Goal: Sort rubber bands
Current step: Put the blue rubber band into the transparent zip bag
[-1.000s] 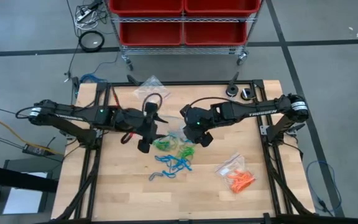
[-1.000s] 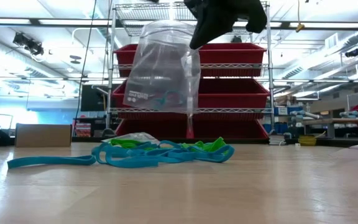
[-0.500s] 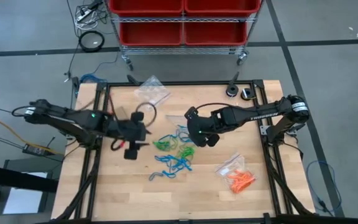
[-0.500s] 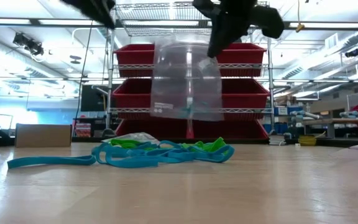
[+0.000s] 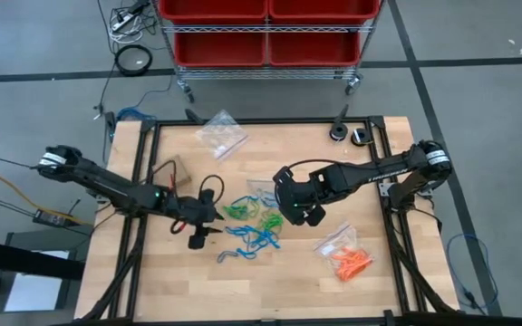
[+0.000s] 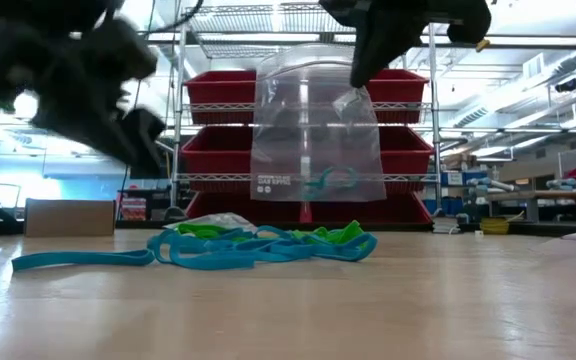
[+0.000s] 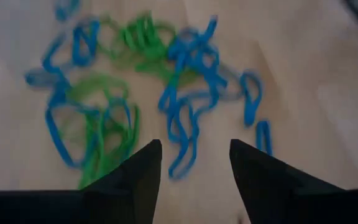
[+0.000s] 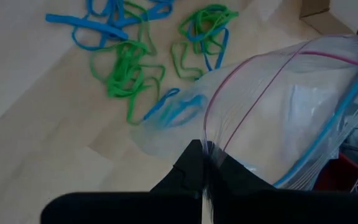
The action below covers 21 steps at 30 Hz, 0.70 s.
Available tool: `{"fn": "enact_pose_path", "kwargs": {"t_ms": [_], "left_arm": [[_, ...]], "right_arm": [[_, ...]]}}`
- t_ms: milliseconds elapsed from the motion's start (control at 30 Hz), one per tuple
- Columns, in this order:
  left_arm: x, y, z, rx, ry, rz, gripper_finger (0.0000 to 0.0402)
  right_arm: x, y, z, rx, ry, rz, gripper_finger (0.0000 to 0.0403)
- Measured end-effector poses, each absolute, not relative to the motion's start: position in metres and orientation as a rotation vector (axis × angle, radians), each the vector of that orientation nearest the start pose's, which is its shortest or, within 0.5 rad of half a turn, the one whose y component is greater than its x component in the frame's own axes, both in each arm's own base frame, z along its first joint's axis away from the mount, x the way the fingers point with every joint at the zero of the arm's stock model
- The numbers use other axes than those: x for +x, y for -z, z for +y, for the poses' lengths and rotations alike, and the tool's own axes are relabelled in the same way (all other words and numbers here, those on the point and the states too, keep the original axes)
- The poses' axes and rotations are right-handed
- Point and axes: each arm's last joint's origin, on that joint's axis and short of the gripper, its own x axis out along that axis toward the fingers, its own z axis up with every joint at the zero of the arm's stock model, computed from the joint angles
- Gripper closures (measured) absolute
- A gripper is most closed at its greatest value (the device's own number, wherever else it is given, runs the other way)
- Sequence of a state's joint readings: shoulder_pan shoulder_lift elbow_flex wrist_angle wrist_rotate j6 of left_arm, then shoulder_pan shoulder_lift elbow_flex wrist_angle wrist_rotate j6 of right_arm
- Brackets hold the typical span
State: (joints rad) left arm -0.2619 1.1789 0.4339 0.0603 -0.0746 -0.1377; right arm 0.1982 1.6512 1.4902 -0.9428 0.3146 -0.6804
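Down and toward the near side swings the left gripper [image 5: 208, 231] since a second ago, off the middle of the table and now low at the left edge of the band pile; the right gripper [image 5: 299, 205] has drifted a little nearer and to the right with its bag.

Nearest on the wooden table [image 5: 170, 290], at the right, lie the orange rubber bands [image 5: 352, 263], inside a clear bag [image 5: 335, 239]; a blue band [image 5: 229, 257] lies near the middle.

Just beyond it sits the tangle of blue rubber bands [image 5: 257, 237], with the green rubber bands [image 5: 252, 212] touching them on the far side; low across the table they read as one flat heap, blue [image 6: 118, 260] trailing left, green [image 6: 338, 236] behind.

Left fingers [image 7: 143, 171] stand apart, nothing between them, pointed at the blue and green loops from above.

Right of the pile, the right gripper is pinched tight on the top edge of a hanging clear zip bag [image 6: 316, 135]; the bag dangles off the table, mouth gaping in the wrist view, and a few blue-green bands [image 6: 326, 182] sit at its bottom.

Farther back on the table lies another clear bag [image 5: 222, 134]; beyond the table stands a wire rack with red bins [image 5: 265, 32].
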Motion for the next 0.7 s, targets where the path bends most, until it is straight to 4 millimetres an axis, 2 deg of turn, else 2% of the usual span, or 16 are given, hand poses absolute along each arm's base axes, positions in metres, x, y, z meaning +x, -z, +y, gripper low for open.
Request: {"fn": "enact_pose_path", "kwargs": {"t_ms": [133,467,600,700], "left_arm": [[0.207,-0.137,-0.053,-0.006,0.130,0.727,0.0204],[0.230,-0.105,-0.059,0.106,0.140,0.770,0.0209],[0.242,-0.099,-0.061,0.121,0.123,0.747,0.0242],[0.247,-0.101,-0.063,0.159,0.117,0.732,0.0301]], "right_arm": [[0.332,-0.302,0.056,-0.846,-0.276,1.069,0.0403],[0.332,-0.301,0.055,-0.821,-0.287,1.069,0.0403],[0.332,-0.301,0.055,-0.821,-0.287,1.067,0.0403],[0.333,-0.302,0.055,-0.821,-0.283,1.058,0.0403]]}}
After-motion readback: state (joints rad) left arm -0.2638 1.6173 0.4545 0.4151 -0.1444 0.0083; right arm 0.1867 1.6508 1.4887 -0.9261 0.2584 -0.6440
